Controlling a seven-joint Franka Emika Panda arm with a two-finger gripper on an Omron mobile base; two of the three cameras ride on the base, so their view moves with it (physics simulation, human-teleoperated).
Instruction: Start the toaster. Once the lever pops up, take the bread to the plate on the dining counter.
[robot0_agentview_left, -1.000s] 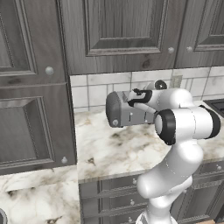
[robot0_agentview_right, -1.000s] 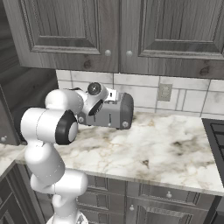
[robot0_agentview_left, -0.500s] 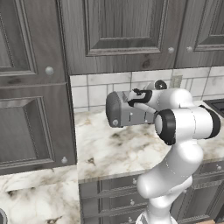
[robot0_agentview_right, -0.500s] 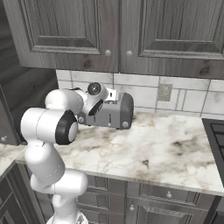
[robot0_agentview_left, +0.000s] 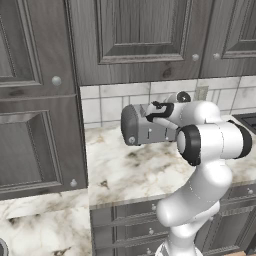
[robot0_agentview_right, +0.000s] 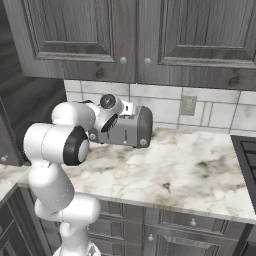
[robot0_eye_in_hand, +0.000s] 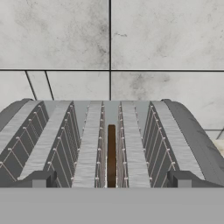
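The gray toaster (robot0_agentview_left: 142, 129) (robot0_agentview_right: 127, 129) stands on the marble worktop against the tiled wall. My gripper (robot0_agentview_left: 154, 116) (robot0_agentview_right: 109, 123) hovers just above its top and is open, with nothing between the fingers. Looking down along the hand, the toaster's slots (robot0_eye_in_hand: 87, 144) run away from me. The bread (robot0_eye_in_hand: 111, 155) shows as a thin brown edge sunk in the middle slot. My gripper (robot0_eye_in_hand: 111, 179) straddles that slot, one fingertip (robot0_eye_in_hand: 41, 179) on each side of it. The plate and the dining counter are out of view.
Dark gray wall cabinets (robot0_agentview_left: 140, 35) hang close above the toaster. A tall cabinet (robot0_agentview_left: 35, 125) stands left of the worktop (robot0_agentview_left: 125, 170), with a lower marble surface (robot0_agentview_left: 40, 227) in front of it. A stove edge (robot0_agentview_right: 247, 155) lies at the right.
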